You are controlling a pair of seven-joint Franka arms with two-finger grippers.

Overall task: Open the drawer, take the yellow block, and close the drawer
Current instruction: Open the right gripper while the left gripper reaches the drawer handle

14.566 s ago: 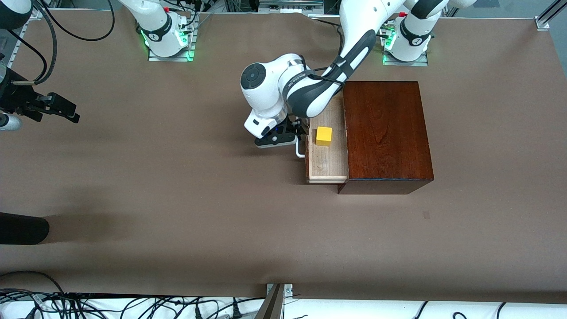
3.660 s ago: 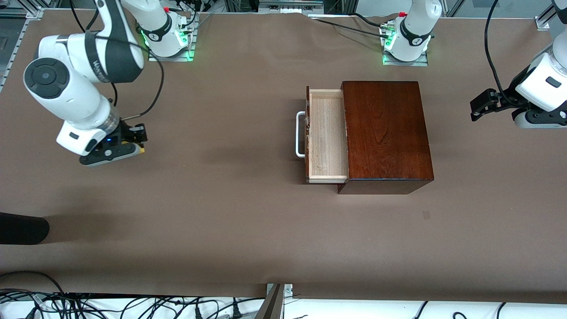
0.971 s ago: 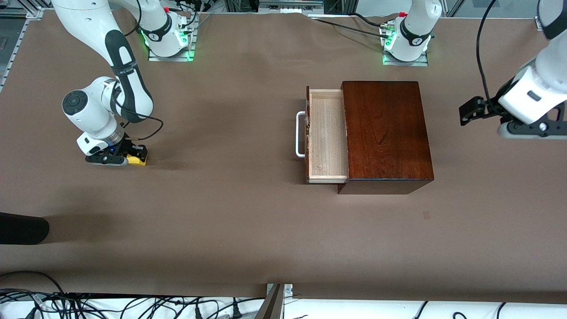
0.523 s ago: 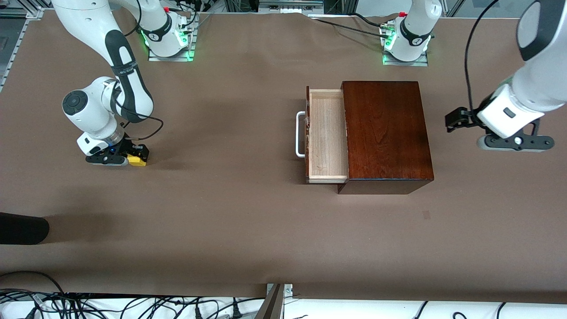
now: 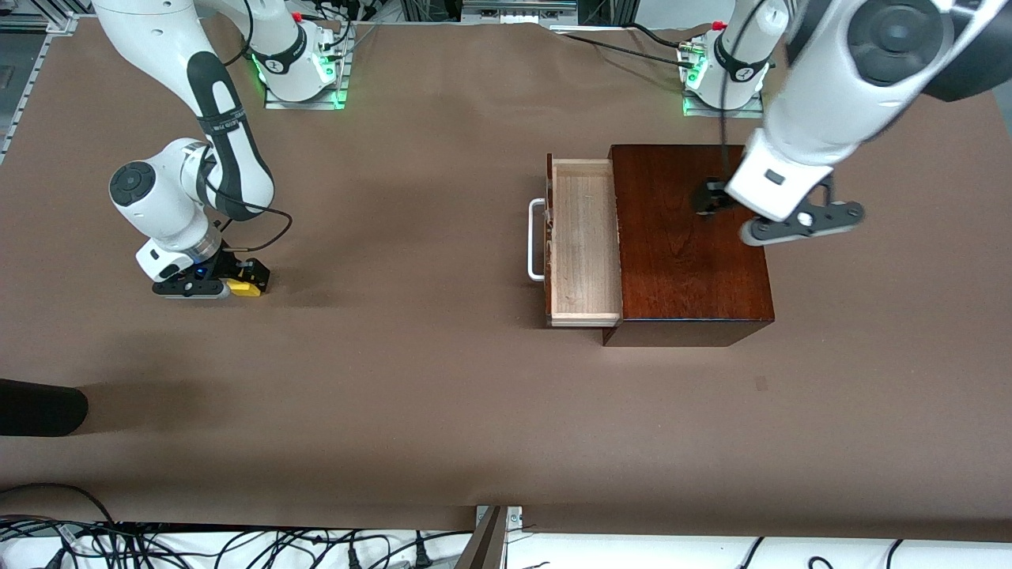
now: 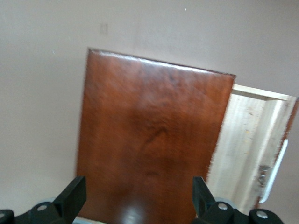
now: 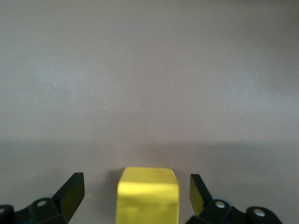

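Note:
The drawer of the dark reddish-brown wooden box is pulled out toward the right arm's end. Its pale inside is bare and its white handle faces that way. The yellow block rests on the table at the right arm's end. My right gripper is low around it, open, with a gap on each side of the block between the fingers. My left gripper hangs open over the box top, nothing between its jaws; the drawer shows beside it.
A dark rounded object pokes in at the table's edge on the right arm's end, nearer the front camera. Cables lie along the near edge. The arm bases stand at the table's back edge.
My right gripper has opened and let go of the yellow block on the table. My left arm has swung in from its end of the table to over the wooden box.

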